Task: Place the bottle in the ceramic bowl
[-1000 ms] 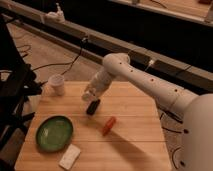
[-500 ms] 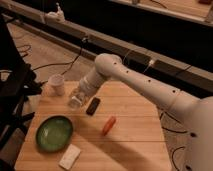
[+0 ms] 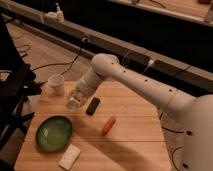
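My gripper (image 3: pixel 75 101) hangs at the end of the white arm, above the left half of the wooden table (image 3: pixel 135 145). It is shut on a clear, pale bottle (image 3: pixel 71 104), held well above the tabletop. The green ceramic bowl (image 3: pixel 54 133) sits at the front left of the table, below and to the left of the gripper, and it holds nothing. The bottle is up and to the right of the bowl's rim and is not over it.
A white cup (image 3: pixel 56 85) stands at the table's back left. A black oblong object (image 3: pixel 93 106) lies just right of the gripper. An orange-red object (image 3: pixel 108 125) lies mid-table. A white block (image 3: pixel 70 156) lies near the front edge. Cables run on the floor behind.
The gripper has moved left, away from the black object and towards the bowl, carrying the clear bottle.
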Robot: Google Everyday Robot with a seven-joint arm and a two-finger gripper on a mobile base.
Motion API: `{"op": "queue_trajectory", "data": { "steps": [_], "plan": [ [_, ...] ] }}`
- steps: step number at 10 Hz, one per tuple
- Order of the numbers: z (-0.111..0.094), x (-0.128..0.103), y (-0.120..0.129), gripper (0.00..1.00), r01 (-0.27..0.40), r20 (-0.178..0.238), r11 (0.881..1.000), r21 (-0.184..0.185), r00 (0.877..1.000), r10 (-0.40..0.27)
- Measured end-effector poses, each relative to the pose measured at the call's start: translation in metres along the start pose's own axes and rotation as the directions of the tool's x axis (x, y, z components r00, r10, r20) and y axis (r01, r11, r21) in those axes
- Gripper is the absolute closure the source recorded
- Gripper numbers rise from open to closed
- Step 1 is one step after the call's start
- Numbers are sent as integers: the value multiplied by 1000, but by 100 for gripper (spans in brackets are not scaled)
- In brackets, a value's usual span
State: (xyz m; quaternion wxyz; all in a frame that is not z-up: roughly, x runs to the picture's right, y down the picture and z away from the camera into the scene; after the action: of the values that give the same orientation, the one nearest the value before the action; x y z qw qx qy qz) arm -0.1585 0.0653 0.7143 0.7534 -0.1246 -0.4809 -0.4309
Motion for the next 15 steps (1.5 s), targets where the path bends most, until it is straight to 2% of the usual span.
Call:
{"op": "queue_trajectory", "data": {
  "steps": [2, 4, 6, 7, 9, 10, 12, 15],
  "plan": [
    [22, -19, -7, 100, 50, 48, 998, 27, 998, -51],
    [47, -46, -14, 100, 86, 112, 994, 67, 989, -93],
    [64, -71, -20, 100, 106, 166, 987, 124, 978, -126],
    [75, -90, -24, 100, 127, 200, 978, 163, 967, -159],
    [89, -111, -24, 100, 142, 245, 964, 226, 949, -198],
    [98, -120, -22, 95, 147, 270, 956, 256, 938, -216],
    [111, -123, -16, 78, 140, 298, 947, 288, 927, -227],
    [129, -115, -1, 48, 108, 328, 948, 300, 921, -209]
  ]
}}
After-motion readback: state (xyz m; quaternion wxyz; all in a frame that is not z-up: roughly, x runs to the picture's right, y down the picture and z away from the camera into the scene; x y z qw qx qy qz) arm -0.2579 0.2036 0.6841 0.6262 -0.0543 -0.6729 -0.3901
